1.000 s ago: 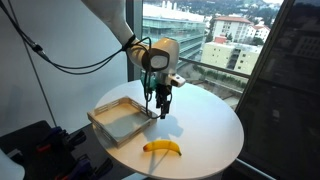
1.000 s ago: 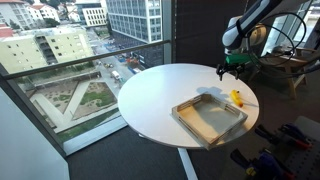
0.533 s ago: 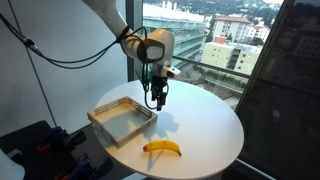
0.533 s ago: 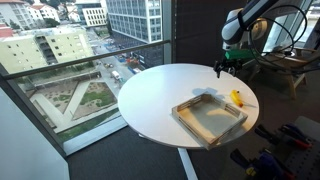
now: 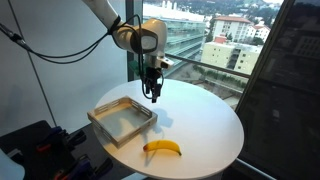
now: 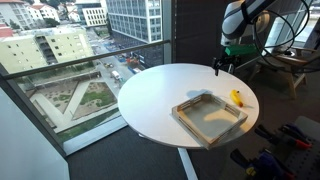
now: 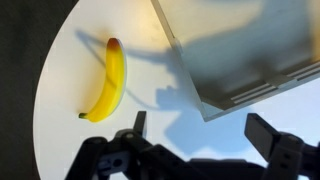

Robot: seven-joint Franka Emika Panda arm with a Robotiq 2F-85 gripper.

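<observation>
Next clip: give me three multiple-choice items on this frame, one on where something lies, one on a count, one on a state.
1. Where does the banana lie?
A) on the table beside the tray
B) inside the tray
C) on the floor
2. How many bananas are there?
A) one
B) two
C) three
3. How is the pincer?
A) shut on the banana
B) shut on the tray
C) open, holding nothing
Answers: 1 A, the wrist view shows it on the white top, apart from the tray; 2 A, every view shows just one; 3 C, its jaws stand wide apart with nothing between them.
</observation>
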